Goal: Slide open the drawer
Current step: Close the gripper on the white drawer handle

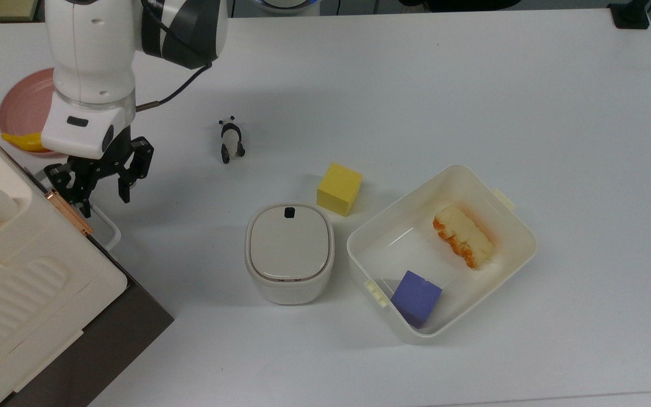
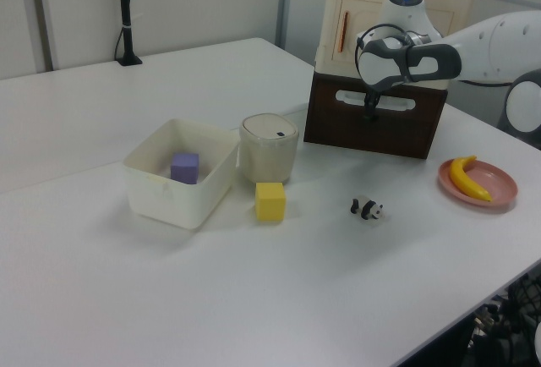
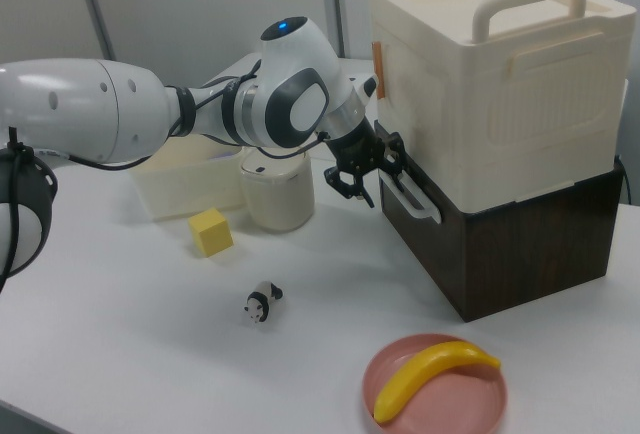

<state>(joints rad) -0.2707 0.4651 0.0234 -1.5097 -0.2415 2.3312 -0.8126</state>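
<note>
The gripper (image 1: 102, 192) hangs at the front of the drawer (image 3: 500, 244), its two black fingers (image 1: 124, 185) spread apart. In the top view one finger stands over the white loop handle (image 1: 102, 226) and the other lies just off it over the bare worktop (image 1: 416, 85); whether either finger touches the handle cannot be told. In the right view the gripper (image 3: 365, 169) sits just beside the handle (image 3: 412, 194), at the dark-brown drawer's front face. In the left view the gripper (image 2: 369, 109) hangs in front of the drawer (image 2: 376, 126), level with its handle (image 2: 393, 101).

The drawer lies shut under a cream case (image 3: 495, 74) with a ribbed lid. Behind the fingers in the top view, a pink plate (image 1: 17, 107) carries a banana (image 1: 23, 141). To the top view's right of the fingers a small panda figure (image 1: 230, 141) stands on the worktop, well apart; farther off are a yellow cube (image 1: 339, 189), a lidded white tub (image 1: 290, 252), and an open white box (image 1: 517, 249) holding a purple cube (image 1: 416, 297) and a piece of cake (image 1: 464, 236).
</note>
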